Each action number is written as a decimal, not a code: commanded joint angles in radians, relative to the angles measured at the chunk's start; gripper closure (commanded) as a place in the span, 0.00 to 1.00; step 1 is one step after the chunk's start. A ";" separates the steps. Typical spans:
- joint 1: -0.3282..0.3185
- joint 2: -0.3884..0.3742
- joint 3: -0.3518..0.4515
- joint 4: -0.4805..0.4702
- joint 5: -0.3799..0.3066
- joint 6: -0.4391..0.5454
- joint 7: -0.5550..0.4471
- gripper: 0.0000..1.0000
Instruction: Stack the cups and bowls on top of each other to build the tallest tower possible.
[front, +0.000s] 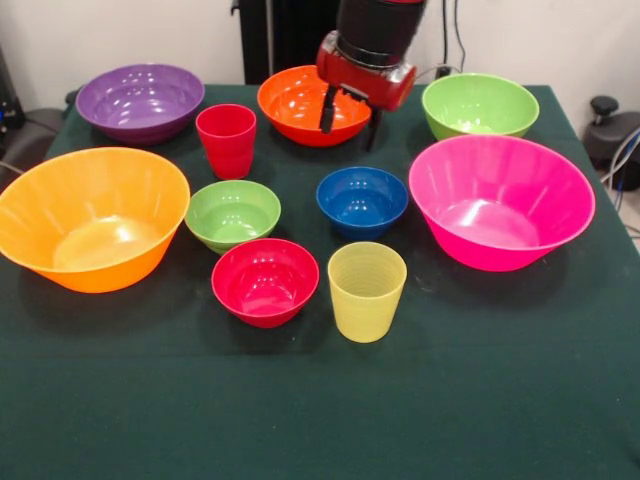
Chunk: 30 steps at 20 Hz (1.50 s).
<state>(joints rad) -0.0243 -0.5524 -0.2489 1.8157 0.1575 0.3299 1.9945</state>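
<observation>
Nothing is stacked; every piece stands alone on the dark green table (320, 420). The yellow cup (366, 290) stands upright at the front middle, the small red bowl (265, 281) just left of it. The small blue bowl (362, 200) and small green bowl (232, 214) sit behind them. The red cup (226, 140) stands upright further back on the left. My gripper (350, 122) hangs open and empty over the right rim of the medium orange bowl (305, 104), behind the blue bowl.
The large orange-yellow bowl (92, 217) fills the left side and the large pink bowl (500, 200) the right. The medium purple bowl (140, 101) sits at the back left, the medium green bowl (480, 105) at the back right.
</observation>
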 joint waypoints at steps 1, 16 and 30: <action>-0.032 -0.001 0.112 -0.109 -0.031 0.122 0.018 0.00; -0.103 0.078 0.207 -0.076 -0.074 -0.101 0.028 0.00; -0.189 0.143 0.259 0.043 -0.208 -0.321 0.066 0.00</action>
<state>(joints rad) -0.1953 -0.4883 -0.1157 1.7664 0.0450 0.0522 1.9945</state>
